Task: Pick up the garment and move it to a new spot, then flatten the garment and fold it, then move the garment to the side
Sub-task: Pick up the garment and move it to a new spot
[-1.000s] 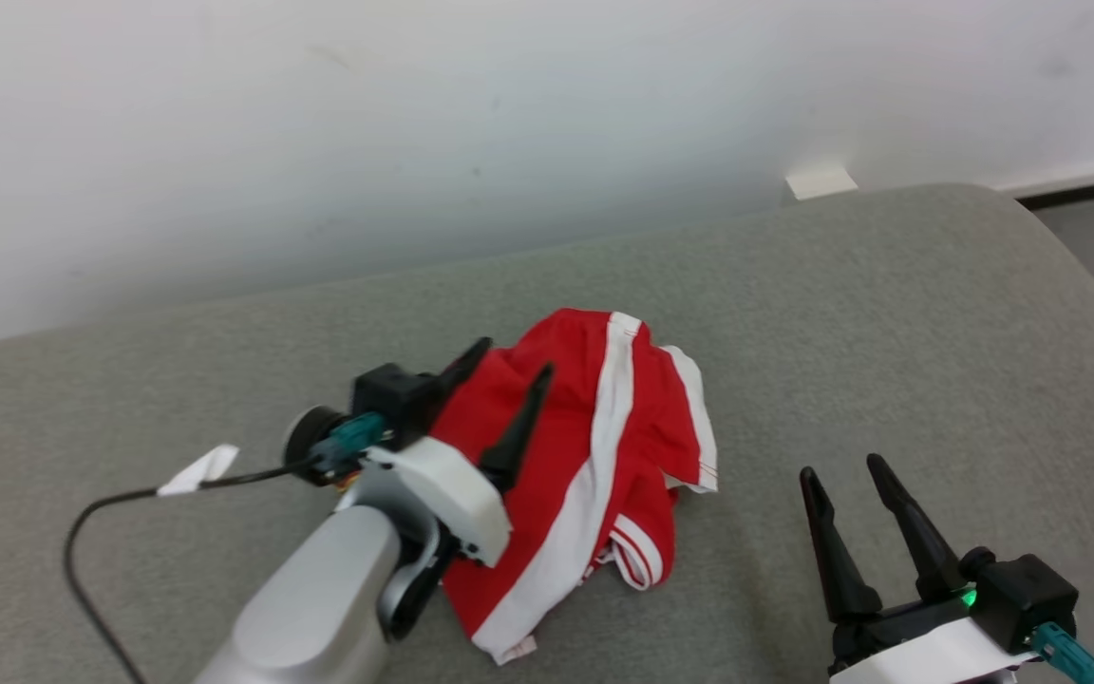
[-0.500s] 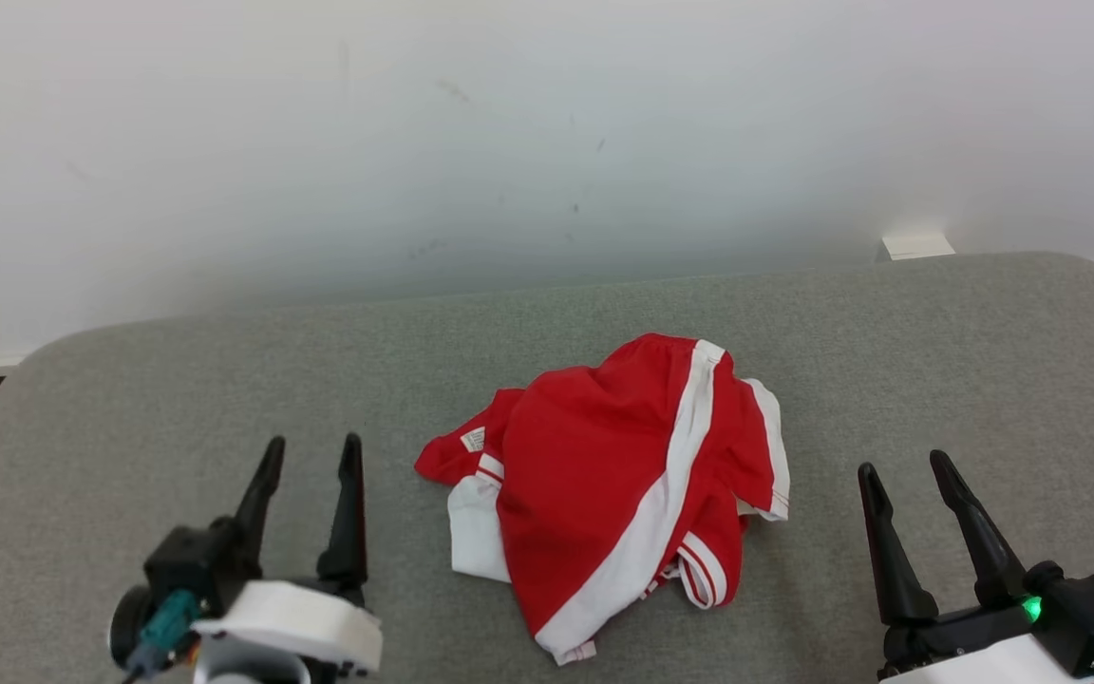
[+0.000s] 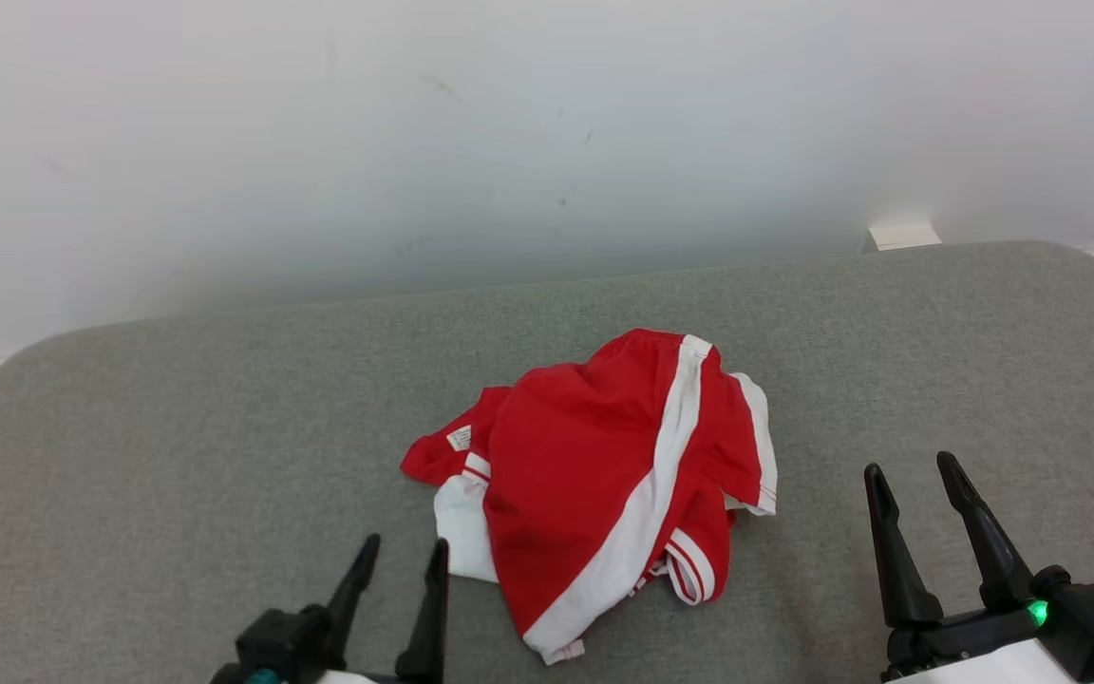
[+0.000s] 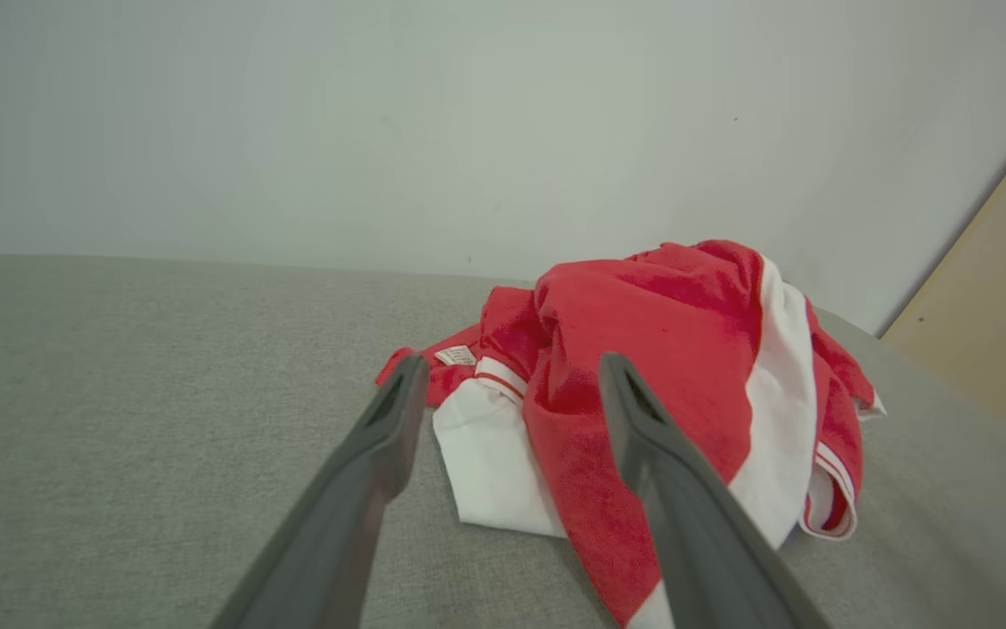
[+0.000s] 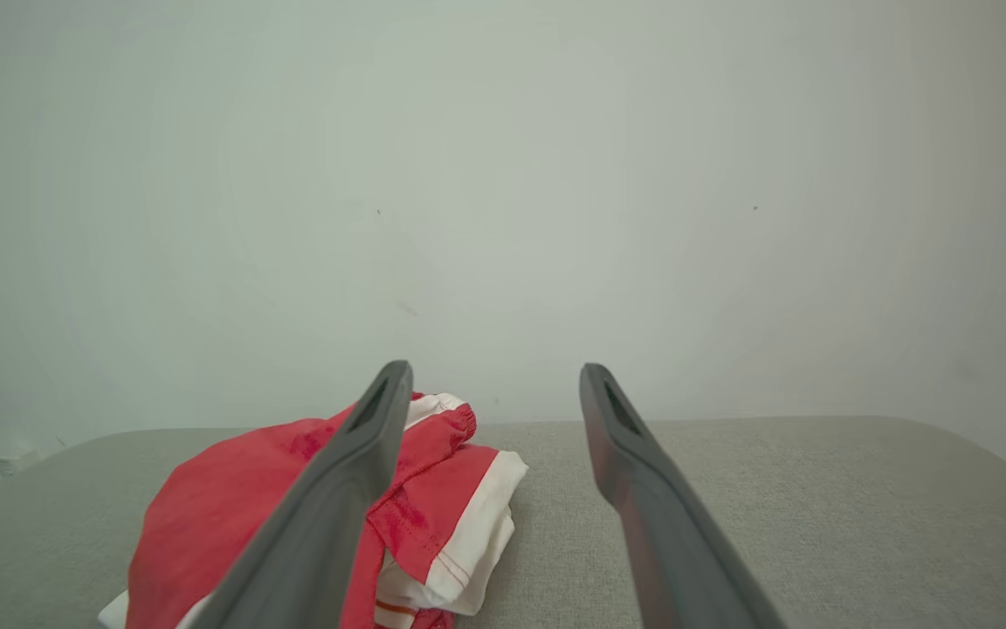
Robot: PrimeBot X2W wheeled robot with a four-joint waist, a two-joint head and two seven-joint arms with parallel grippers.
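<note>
Head view: crumpled red-and-white garment (image 3: 604, 475) lies mid-cushion (image 3: 177, 427); my left pincer (image 3: 405, 543) and right pincer (image 3: 910, 464) flank it, both spread wide and empty. To flatten it well, I should pinch opposite hems and pull evenly.

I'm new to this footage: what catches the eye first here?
A crumpled red fabric garment with white stripes lies in the middle of the grey upholstered surface. The open left tool points at its near left edge; the open right tool sits apart on its right.
</note>
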